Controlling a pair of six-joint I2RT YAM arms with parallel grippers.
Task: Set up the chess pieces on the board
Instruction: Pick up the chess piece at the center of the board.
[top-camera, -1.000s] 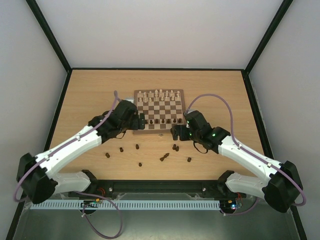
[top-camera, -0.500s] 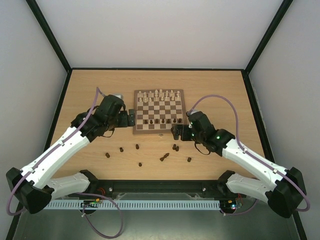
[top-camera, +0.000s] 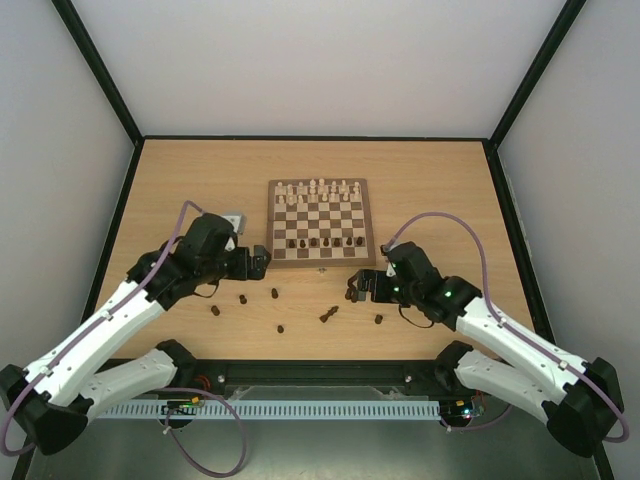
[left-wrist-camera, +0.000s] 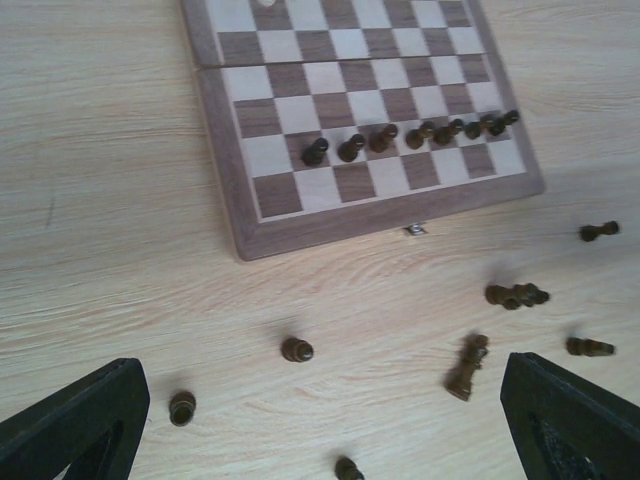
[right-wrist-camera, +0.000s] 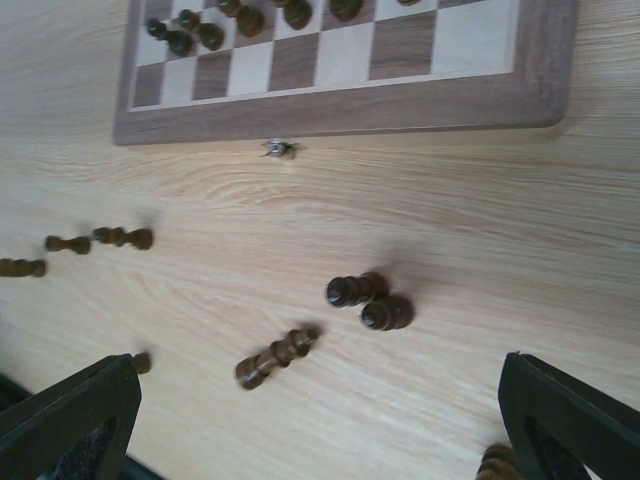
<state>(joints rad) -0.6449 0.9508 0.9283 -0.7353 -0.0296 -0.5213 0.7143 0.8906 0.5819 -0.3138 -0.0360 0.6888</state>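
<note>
Top external: dark chess pieces scattered near board.

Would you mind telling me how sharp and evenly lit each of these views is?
Top external: soft, even light, no glare on the board. Left wrist: sharp, loose dark pieces cast faint shadows. Right wrist: slightly soft, its fingers are dark silhouettes.

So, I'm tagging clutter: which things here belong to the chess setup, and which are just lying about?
Job: board, dark pieces on it, cream pieces, loose dark pieces.
Not part of it: purple cables.
</note>
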